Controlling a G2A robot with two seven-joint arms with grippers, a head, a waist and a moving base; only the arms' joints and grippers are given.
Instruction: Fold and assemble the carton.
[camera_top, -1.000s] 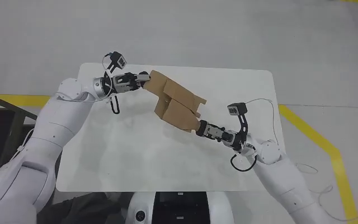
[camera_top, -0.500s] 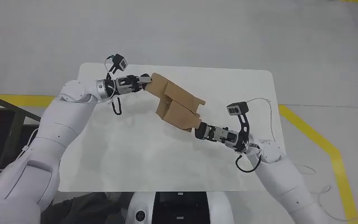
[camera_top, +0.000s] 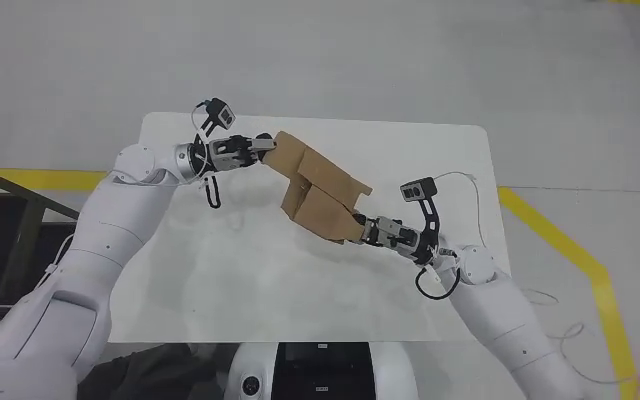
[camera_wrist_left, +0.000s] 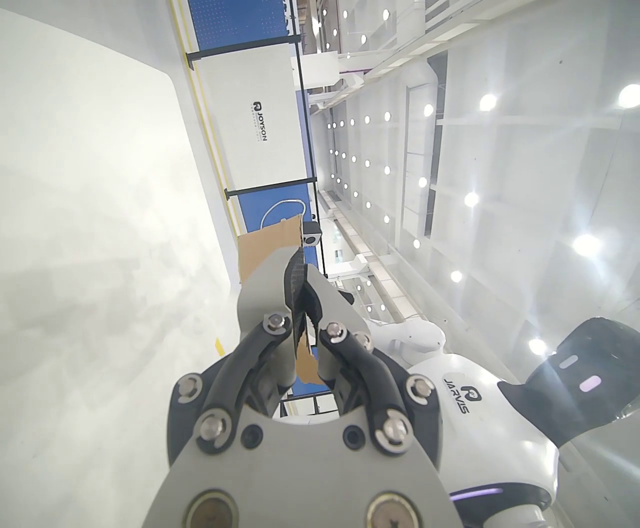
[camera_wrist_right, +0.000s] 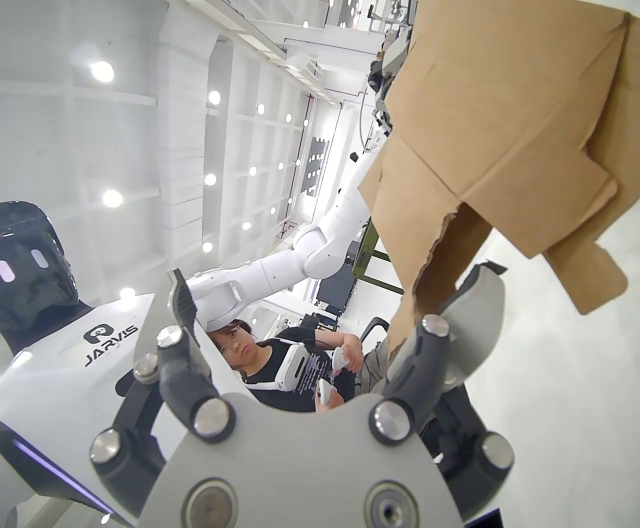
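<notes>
Now, left gripper (camera_wrist_left: 300, 280) clamped on the carton's (camera_top: 320, 185) far edge, carton held over the table (camera_top: 200, 270): seat the near flap (camera_wrist_right: 440, 260) deep between your right gripper's (camera_top: 358, 228) wide-apart fingers before you close.

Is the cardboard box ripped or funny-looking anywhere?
Yes. The carton has a ragged, torn edge on the flap next to the open right gripper. It is also only half-folded, slanting across the table, with the left gripper pinching its other end.
</notes>
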